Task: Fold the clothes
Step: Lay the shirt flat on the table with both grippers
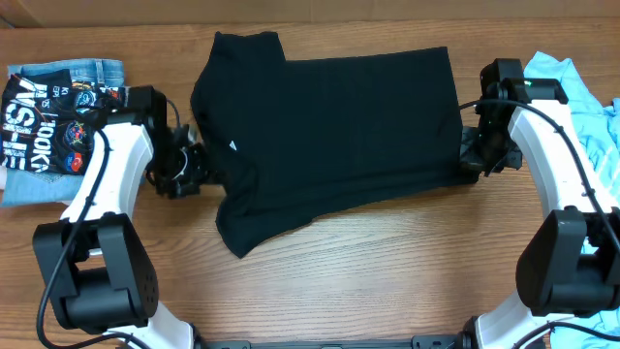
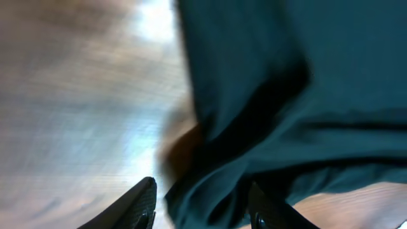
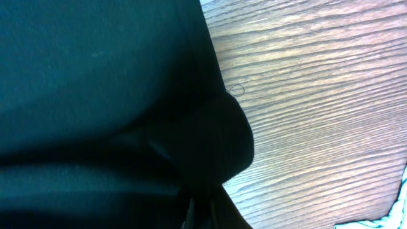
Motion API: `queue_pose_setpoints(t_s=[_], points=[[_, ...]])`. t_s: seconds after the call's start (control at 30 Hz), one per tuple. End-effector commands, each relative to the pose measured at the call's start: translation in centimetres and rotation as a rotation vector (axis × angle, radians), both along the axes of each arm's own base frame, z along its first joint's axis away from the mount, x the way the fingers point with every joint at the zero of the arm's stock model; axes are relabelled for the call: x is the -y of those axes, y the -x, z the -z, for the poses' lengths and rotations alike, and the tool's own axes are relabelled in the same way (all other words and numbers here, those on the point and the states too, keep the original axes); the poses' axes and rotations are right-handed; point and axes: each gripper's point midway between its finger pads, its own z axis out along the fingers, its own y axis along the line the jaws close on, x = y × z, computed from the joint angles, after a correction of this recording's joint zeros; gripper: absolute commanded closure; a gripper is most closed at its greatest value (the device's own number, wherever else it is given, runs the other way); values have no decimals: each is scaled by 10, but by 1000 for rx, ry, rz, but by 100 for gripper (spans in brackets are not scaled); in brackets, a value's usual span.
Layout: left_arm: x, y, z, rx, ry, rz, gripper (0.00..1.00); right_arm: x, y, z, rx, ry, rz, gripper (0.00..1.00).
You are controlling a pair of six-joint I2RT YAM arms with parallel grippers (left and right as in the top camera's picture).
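Shirt: your plain black soft-fabric T-shirt [image 1: 339,126] lies folded mid-table [image 1: 368,271].
Left gripper [image 2: 200,210]: jaws apart, straddling the shirt's edge.
Right gripper [image 3: 202,213]: pinched together on the shirt's opposite edge.

Plain black T-shirt [image 1: 339,126] lies partly folded, spread across the table.
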Motion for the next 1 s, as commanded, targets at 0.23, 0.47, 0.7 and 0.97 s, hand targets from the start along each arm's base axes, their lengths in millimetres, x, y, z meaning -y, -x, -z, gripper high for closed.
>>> queue_pose_setpoints(t_s=[0.23,0.47,0.7,0.97], points=[[49,-15,-3,118,-176,248,48,5,-4,-5,29,18,12,91],[43,-14,17,74,-270,279,50,5,-4,-5,31,19,12,91],[35,-24,20,103,-329,277,47,5,-4,-5,31,19,12,91],[47,-19,36,64,-255,335,49,5,-4,-5,31,19,12,91]])
